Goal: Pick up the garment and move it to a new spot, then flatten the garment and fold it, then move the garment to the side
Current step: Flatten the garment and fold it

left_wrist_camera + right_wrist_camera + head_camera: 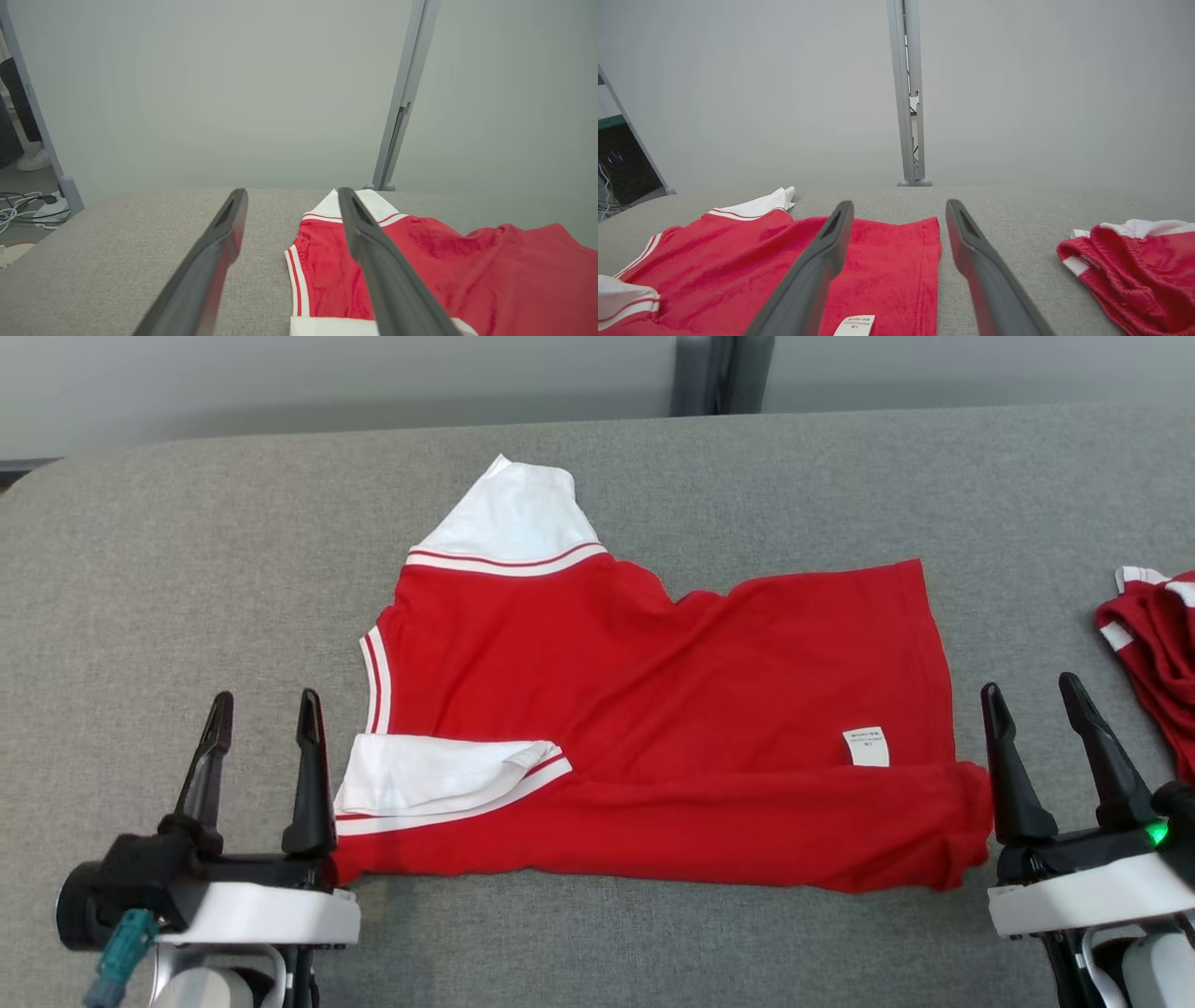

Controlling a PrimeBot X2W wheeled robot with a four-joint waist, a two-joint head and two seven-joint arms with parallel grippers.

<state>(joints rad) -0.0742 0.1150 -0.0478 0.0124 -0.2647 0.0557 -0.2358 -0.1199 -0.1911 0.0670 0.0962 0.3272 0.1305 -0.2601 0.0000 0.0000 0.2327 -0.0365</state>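
Note:
The garment (653, 709) is a red shirt with white striped sleeves, lying spread on the grey table (187, 569) with its near edge folded over. A white label (866, 747) shows near its right side. My left gripper (266, 709) stands open at the shirt's near left corner, just beside the white sleeve (439, 775), with nothing between its fingers. My right gripper (1032, 700) stands open just off the shirt's near right corner, also empty. The shirt (420, 266) lies under the right finger in the left wrist view, and the shirt (761, 266) spreads left in the right wrist view.
A second red and white garment (1153, 644) lies bunched at the table's right edge, and the same bunched garment (1134, 266) shows right of my right gripper. A grey partition wall with a post (719, 373) stands behind the table. Cables (23, 210) lie on the floor to the left.

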